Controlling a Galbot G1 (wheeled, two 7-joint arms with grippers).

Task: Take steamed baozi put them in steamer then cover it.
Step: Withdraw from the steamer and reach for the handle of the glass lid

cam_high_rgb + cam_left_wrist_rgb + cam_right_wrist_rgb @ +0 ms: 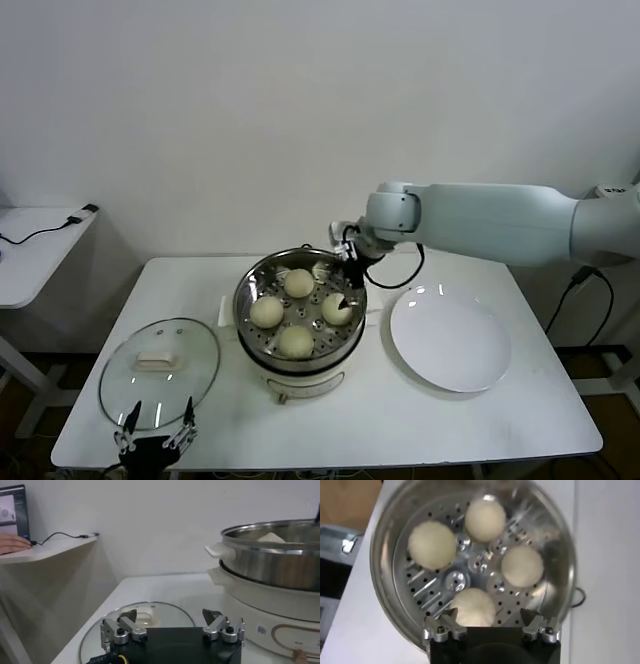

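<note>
Steamer [300, 345]: a shiny steel pot on a white electric base, standing near the middle of the white counter [420, 420]. Its top is uncovered, and the perforated tray inside is visible.
Steamed baozi: all four lie on the perforated tray inside the steamer, spaced around the centre and not touching. One sits toward the back [299, 282], one on the robot's left [266, 312], one at the front [296, 342] and one on the robot's right [337, 309].
Right claw [347, 288]: hangs over the right side of the steamer, just above the right-hand bun. The right wrist view shows its two fingers [441, 626] spread wide with nothing between them. The nearest bun lies below the gap, and no finger touches it.
Left claw [157, 435]: hovers above the near left edge of the counter, at the near rim of the lid. Its fingers [123, 628] stand wide apart and grip nothing.
Glass lid [160, 370]: lies flat on the counter to the robot's left of the steamer, with its pale handle facing up.
White plate [450, 340]: rests on the counter to the robot's right of the steamer, just beside its base.
Side table [35, 250]: stands apart to the left with a dark cable on it.
</note>
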